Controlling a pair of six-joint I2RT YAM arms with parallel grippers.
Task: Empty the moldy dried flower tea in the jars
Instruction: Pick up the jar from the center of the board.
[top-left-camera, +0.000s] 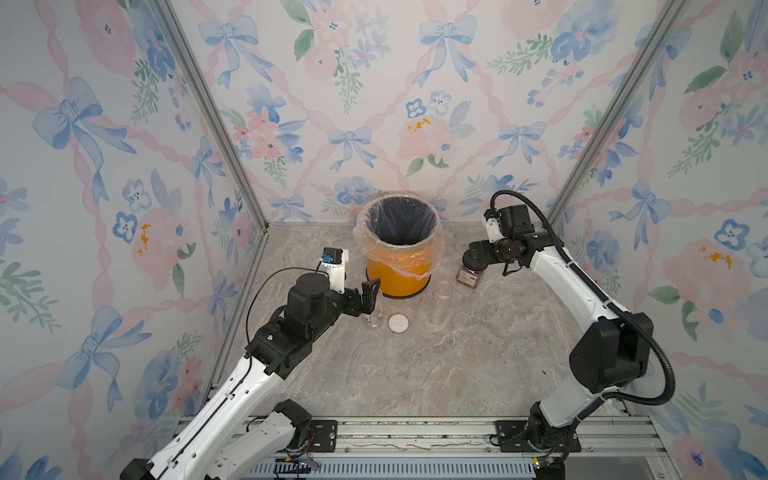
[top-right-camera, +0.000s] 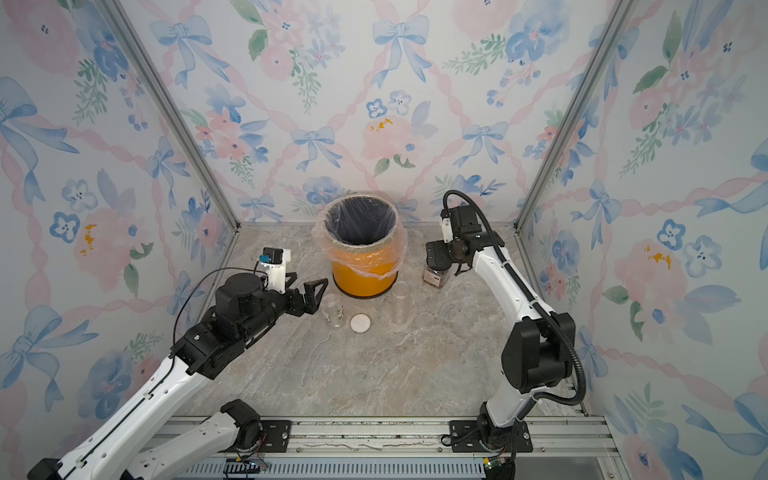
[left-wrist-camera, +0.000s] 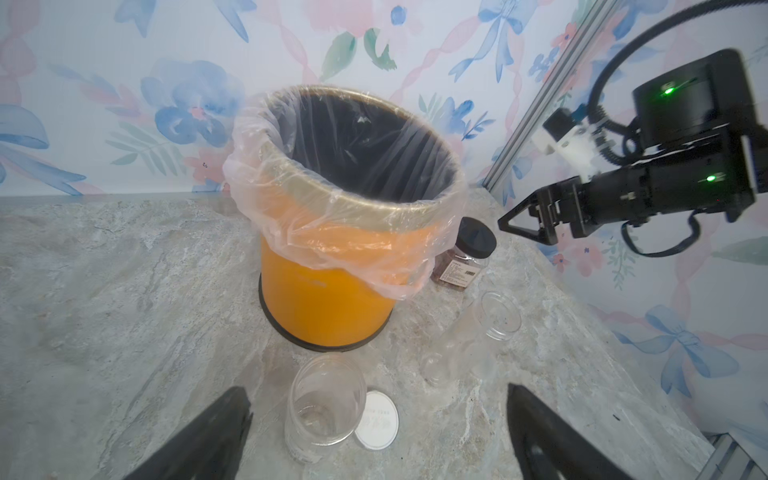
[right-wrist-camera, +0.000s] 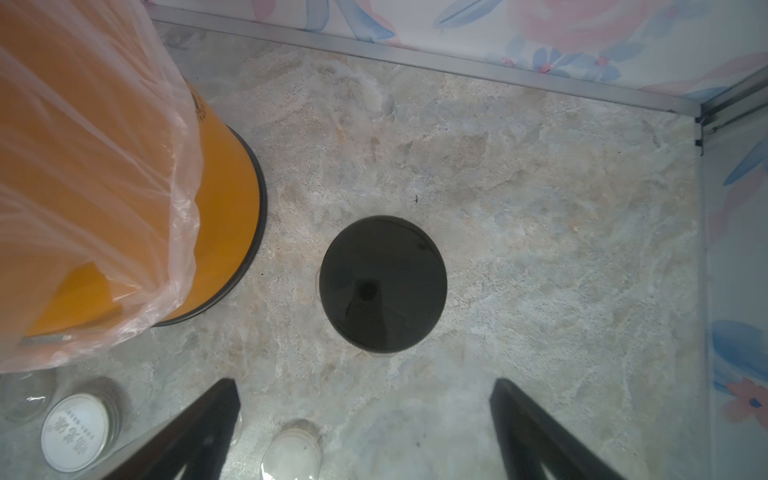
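Note:
The round jar (left-wrist-camera: 322, 411) stands open and looks bare inside, just off my left gripper's (left-wrist-camera: 378, 392) wide-open jaws, touched by neither finger. Its white lid (left-wrist-camera: 377, 419) lies flat beside it. In both top views the left gripper (top-left-camera: 368, 301) is beside this jar (top-left-camera: 374, 313). The tall slim jar (left-wrist-camera: 469, 336) is open and clear, its translucent lid (top-left-camera: 462, 319) on the table. The squarish labelled jar (left-wrist-camera: 461, 266) keeps its black lid (right-wrist-camera: 382, 284) on and holds reddish-brown tea (left-wrist-camera: 451, 276). My right gripper (right-wrist-camera: 363, 384) hangs open above it, holding nothing.
The orange bin (top-left-camera: 399, 270) with a clear plastic liner stands at the back, between the two arms and close to all three jars. The patterned back wall and metal frame posts close in behind it. The marble tabletop (top-left-camera: 415, 374) spreads toward the front rail.

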